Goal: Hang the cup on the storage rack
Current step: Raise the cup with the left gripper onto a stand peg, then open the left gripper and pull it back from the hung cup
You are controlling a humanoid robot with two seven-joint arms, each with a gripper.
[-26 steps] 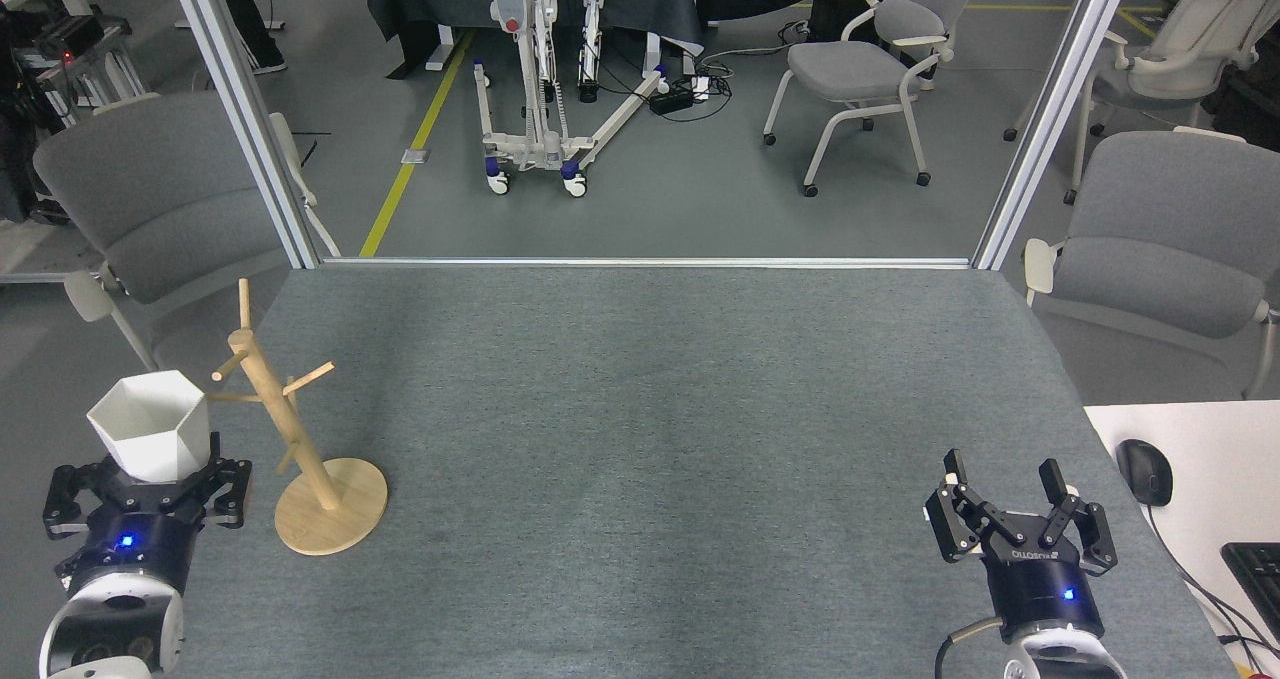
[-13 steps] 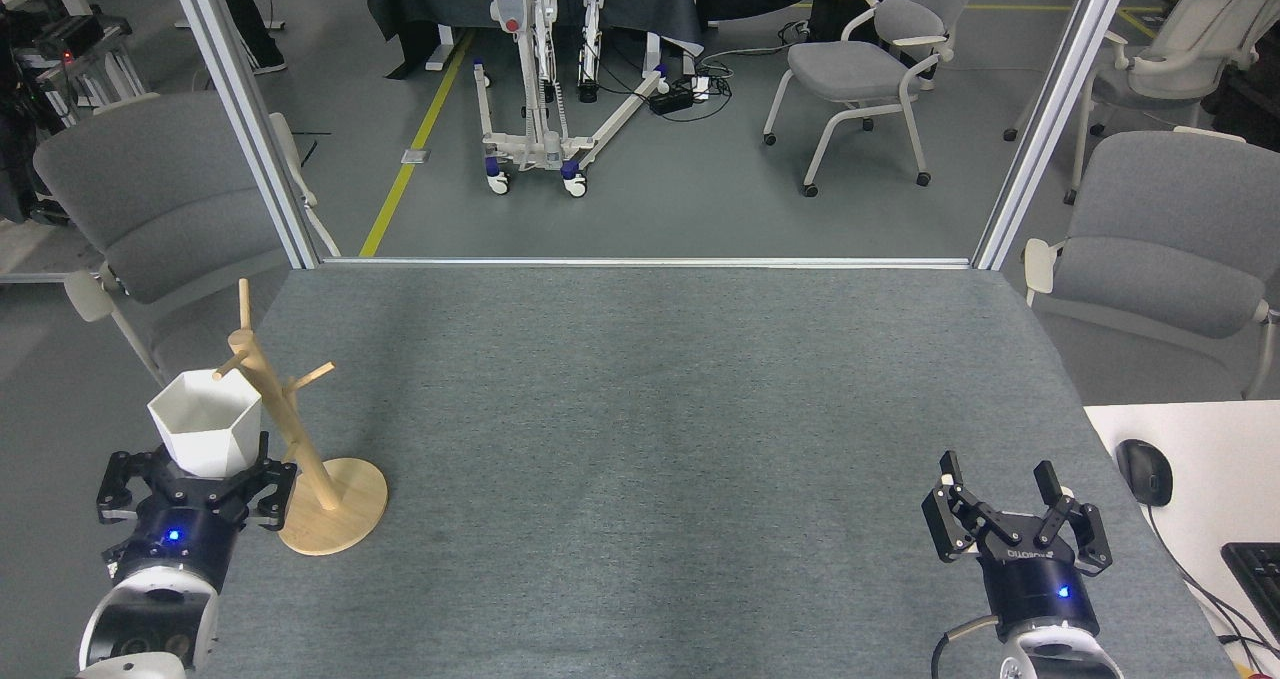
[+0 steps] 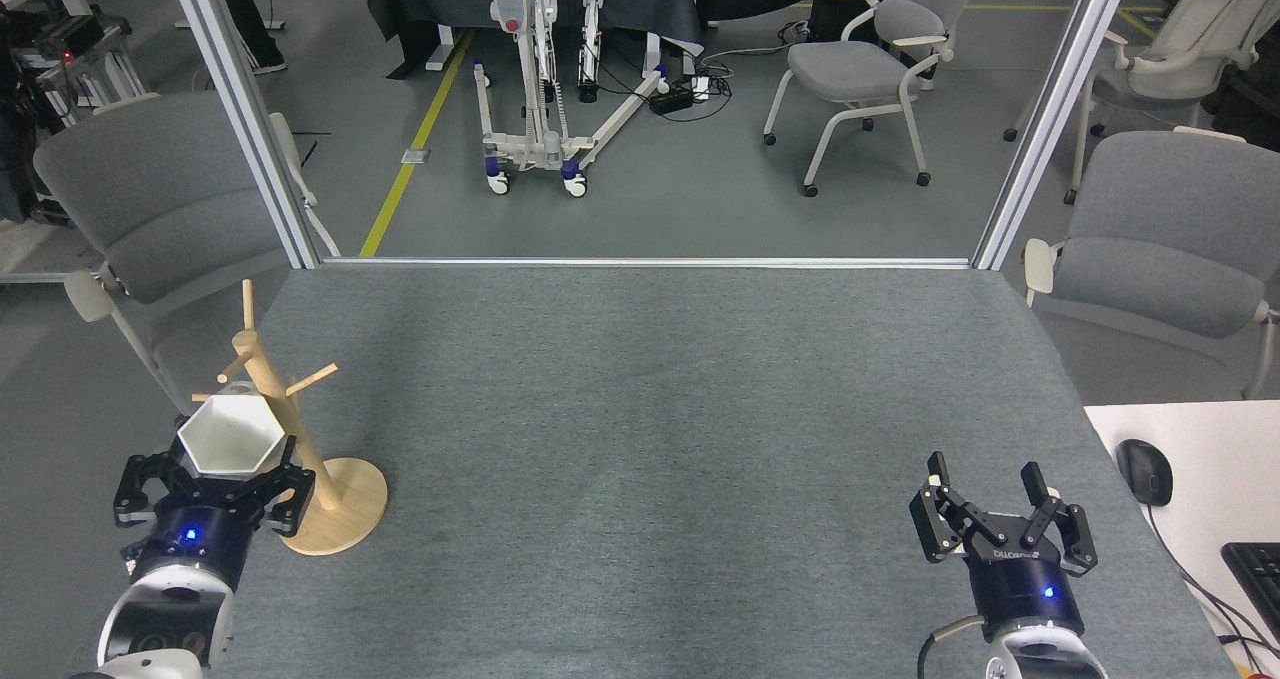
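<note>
At the near edge of the grey-carpeted desk (image 3: 640,439), our left gripper (image 3: 215,479) clamps the white cup (image 3: 231,437) from below, its dark fingers closed around the cup's lower walls while the hexagonal rim opens upward toward us. The cup sits pressed against the storage rack (image 3: 290,439), its far side touching the wooden post, with a low peg showing just past the rim on the left; whether the handle tab has caught a peg we cannot tell, as it is hidden behind the cup. The rack's round base rests on the desk just right of our gripper, the post leaning up and left. At the near right, well apart from the rack, our right gripper (image 3: 995,504) hovers empty with its fingers spread wide. Beside it, a white side table (image 3: 1190,479) carries a black mouse (image 3: 1143,471) and the corner of a keyboard (image 3: 1255,574). Beyond the desk's far edge, grey chairs (image 3: 1160,249) stand on both sides, and a white wheeled lift frame (image 3: 540,89) stands on the workshop floor
</note>
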